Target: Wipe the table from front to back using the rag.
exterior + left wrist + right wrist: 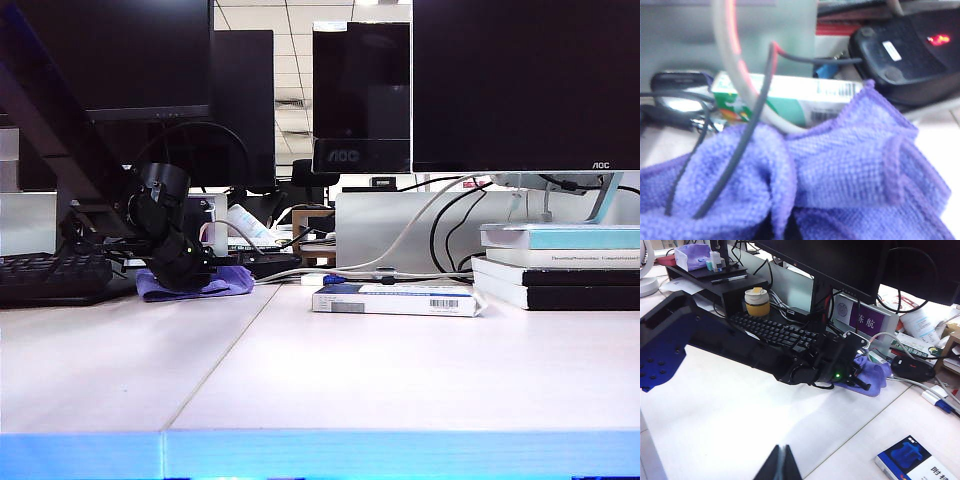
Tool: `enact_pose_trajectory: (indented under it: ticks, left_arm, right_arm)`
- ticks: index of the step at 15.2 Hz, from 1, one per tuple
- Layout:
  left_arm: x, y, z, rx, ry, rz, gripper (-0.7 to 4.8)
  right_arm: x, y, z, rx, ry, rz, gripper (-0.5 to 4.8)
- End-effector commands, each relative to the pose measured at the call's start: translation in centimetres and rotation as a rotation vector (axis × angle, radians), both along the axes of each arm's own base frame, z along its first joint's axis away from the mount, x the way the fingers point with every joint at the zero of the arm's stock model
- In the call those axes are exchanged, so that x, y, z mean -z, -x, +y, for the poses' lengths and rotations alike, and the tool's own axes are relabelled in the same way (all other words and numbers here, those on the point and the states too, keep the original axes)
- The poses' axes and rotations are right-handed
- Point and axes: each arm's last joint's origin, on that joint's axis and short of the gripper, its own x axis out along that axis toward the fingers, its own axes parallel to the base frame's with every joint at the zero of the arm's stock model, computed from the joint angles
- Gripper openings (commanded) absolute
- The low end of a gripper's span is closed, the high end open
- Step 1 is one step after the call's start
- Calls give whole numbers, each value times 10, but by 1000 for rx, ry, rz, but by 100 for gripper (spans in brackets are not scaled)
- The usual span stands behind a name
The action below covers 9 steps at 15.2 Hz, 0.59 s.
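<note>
Monitors crowd the back of the pale counter (400,370), where the rag (225,281) lies bunched at about ten o'clock, beside a keyboard (50,277). Left tool (190,272) is clamped shut on the rag (fingers unseen from its wrist). Right tool (781,462), fingers pressed together and empty, hovers over bare counter.
</note>
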Motion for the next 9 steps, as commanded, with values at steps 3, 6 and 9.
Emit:
enact_pose_trajectory:
  ticks: [3,6,9]
  left_arm:
    - [2,8,-3,26,7,140,-6]
    - [-10,10,-2,13,32,155,-6]
    - [-9,12,-1,4,40,177,-6]
  right_arm:
    - [-3,1,0,-3,-14,-12,-1]
    - [-4,1,0,-3,-14,-12,-1]
    - [-4,1,0,-3,-14,-12,-1]
